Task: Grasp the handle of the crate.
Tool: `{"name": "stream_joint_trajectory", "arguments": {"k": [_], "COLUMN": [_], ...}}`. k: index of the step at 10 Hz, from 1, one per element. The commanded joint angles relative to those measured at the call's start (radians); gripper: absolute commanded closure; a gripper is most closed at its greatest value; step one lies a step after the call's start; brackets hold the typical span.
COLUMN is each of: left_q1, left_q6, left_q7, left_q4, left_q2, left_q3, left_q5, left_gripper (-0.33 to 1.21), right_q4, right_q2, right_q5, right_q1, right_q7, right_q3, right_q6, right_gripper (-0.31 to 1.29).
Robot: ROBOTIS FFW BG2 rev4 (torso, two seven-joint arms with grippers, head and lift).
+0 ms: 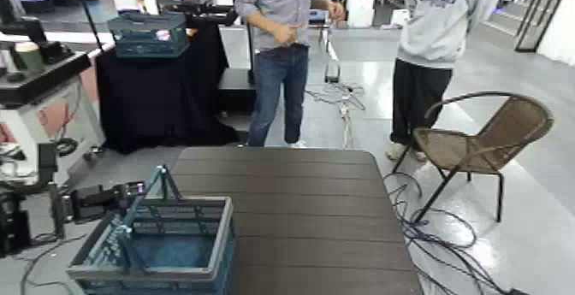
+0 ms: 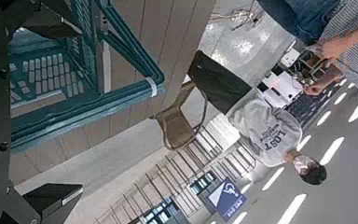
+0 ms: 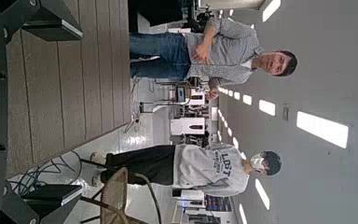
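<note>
One teal plastic bail handle (image 2: 135,49) is standing before my spread left tool (image 2: 48,112); overshooting risks knocking it down.

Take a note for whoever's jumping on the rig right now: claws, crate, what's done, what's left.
Left claw: open, beside the raised handle, not gripping it.
Right claw: open and empty, at the table's edge.
Crate: upright at the table's left side.
Handle: swung up above the rim.
Done: left claw brought to the handle.
Left: close it on the handle and check the hold.
</note>
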Motion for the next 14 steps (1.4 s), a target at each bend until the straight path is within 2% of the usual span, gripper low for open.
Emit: {"name": "stream_joint_trajectory", "arguments": {"k": [1,2,3,4,6,7,9,12,14], "left_q1": [-0.002,-0.007,-0.010,-0.013,-0.013,-0.013,-0.008,0.032,0.075], "left_q6": [0.017,0.028,0.032,0.034,0.035,0.038,0.048,0.064,0.095], "left_q7": [0.000,0.000,0.000,0.000,0.000,0.000,0.000,0.006,0.032], "left_q4": [0.009,0.009,0.013,0.016,0.019,0.019,0.016,-0.037,-0.119], "left_q2": [0.000,0.001,0.003,0.003,0.003,0.003,-0.002,-0.018,-0.034], "left_q3": [-0.015,-0.022,-0.027,-0.034,-0.036,-0.036,-0.038,-0.008,0.019], "left_q5": [0.001,0.002,0.002,0.005,0.005,0.005,0.005,0.022,0.056], "left_gripper": [0.12,0.22,0.53,0.74,0.99,1.02,1.20,1.20,1.20], "right_q4": [0.006,0.007,0.010,0.013,0.017,0.017,0.020,0.017,0.000], "right_q2": [0.000,-0.002,-0.003,-0.003,-0.005,-0.005,-0.006,-0.003,0.001], "right_q5": [-0.005,-0.010,-0.013,-0.018,-0.022,-0.022,-0.027,-0.027,0.014], "right_q1": [-0.004,-0.005,-0.010,-0.011,-0.015,-0.015,-0.015,-0.013,-0.010], "right_q7": [0.005,0.007,0.010,0.010,0.014,0.014,0.016,0.014,0.007], "right_q3": [-0.001,0.001,0.004,0.004,0.004,0.004,0.004,-0.001,-0.013], "right_q6": [-0.002,-0.002,-0.002,-0.004,-0.005,-0.007,-0.008,-0.010,-0.005], "right_gripper": [0.15,0.15,0.15,0.15,0.15,0.15,0.15,0.15,0.15]}}
